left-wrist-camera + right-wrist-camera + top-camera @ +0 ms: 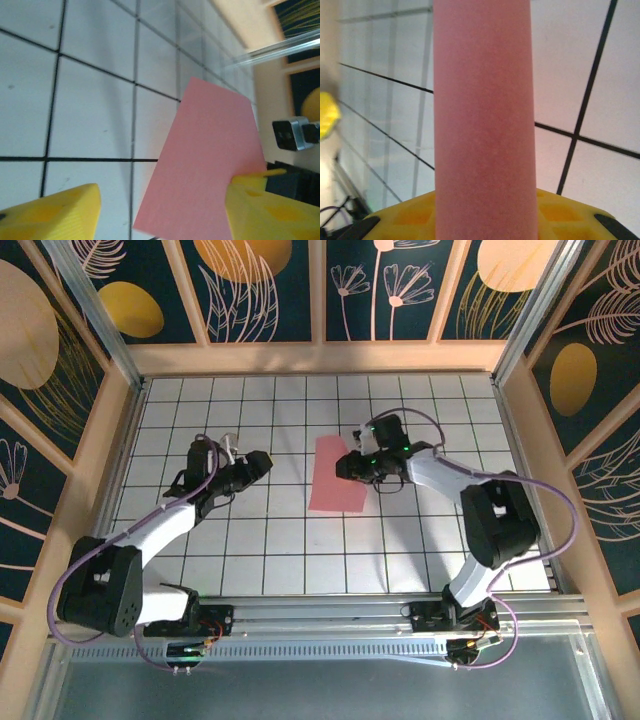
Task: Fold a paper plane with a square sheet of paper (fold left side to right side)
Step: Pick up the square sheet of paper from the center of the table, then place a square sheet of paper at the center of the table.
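- step in hand (judged): the left-to-right fold; edges should meet flush before the crease is pressed, and slowly, since thin paper slips.
- left gripper (262, 462): jaws released, near the sheet's left edge but apart from it.
- right gripper (352, 465): at the sheet's right edge; paper lies over its lower finger (560, 215); whether it clamps cannot be told.
- square sheet of paper (337, 475): plain salmon-pink, seen as a narrow, slightly tilted rectangle above the gridded table (250, 540), near its centre.
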Robot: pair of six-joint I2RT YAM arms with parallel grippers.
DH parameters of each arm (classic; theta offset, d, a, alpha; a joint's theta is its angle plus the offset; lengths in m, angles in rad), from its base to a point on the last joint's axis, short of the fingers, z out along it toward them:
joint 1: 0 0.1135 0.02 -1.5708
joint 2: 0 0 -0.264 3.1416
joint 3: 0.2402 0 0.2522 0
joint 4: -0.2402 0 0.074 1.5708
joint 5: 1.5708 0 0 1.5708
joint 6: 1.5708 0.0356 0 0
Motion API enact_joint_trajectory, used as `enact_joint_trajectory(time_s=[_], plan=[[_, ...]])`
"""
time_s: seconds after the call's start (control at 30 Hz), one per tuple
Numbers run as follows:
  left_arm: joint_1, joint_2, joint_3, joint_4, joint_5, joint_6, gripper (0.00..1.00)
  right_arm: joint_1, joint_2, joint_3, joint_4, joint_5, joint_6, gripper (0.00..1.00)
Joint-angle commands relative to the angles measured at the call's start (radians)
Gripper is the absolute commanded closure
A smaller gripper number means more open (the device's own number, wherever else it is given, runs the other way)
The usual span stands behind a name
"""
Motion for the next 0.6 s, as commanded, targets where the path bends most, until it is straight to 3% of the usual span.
enact_joint_trajectory(time_s=[0.0, 0.2, 0.43, 0.57], plan=[[0.014, -0.036, -0.045, 0.229, 0.178, 0.031, 0.27, -0.047, -0.091, -0.024, 0.105, -0.156, -0.014, 0.65], [0.012, -0.022, -0.076, 0.550, 0.349, -0.040, 0.21, -0.099, -0.193, -0.002, 0.094, -0.307, -0.059, 0.66], [0.005, 0.009, -0.026, 0.638, 0.433, -0.052, 0.17, -0.095, -0.267, 0.017, 0.198, -0.505, 0.021, 0.67], [-0.008, 0.010, 0.006, 0.649, 0.450, -0.039, 0.14, -0.061, -0.293, 0.024, 0.281, -0.556, 0.070, 0.68]])
